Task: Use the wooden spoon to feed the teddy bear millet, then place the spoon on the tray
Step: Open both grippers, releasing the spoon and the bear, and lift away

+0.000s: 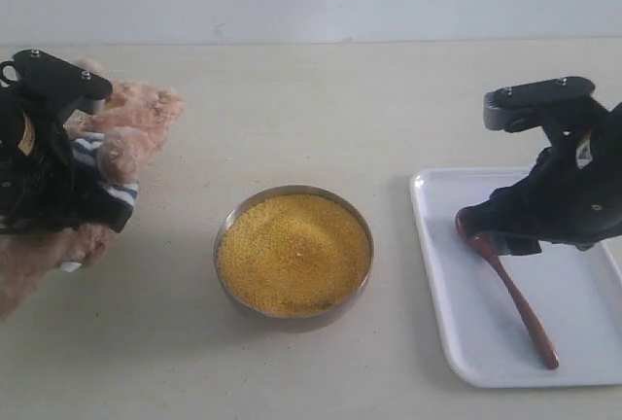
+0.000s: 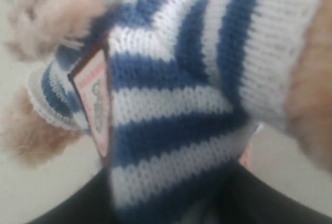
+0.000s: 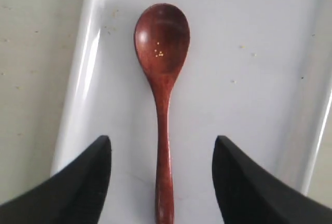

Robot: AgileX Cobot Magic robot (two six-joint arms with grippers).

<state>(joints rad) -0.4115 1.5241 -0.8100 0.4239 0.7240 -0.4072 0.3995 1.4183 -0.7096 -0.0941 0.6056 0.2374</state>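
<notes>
Basically, slim reddish-brown wooden spoon [image 3: 163, 105] sits on the white plastic tray [image 1: 437, 274] — right gripper [image 3: 162, 142] half open above it, pickup looks next; left gripper [image 1: 107, 208] pinches the fluffy striped-shirt teddy bear [image 2: 171, 105] steady.

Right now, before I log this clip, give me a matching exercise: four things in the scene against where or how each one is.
Column 1
1. teddy bear
2. millet
3. wooden spoon
4. right end effector

Column 2
A. lying on the white tray
B. open, above the spoon's handle
C. far left of the exterior view
D. heaped in the metal bowl

Pairs: 1-C, 2-D, 3-A, 4-B
</notes>
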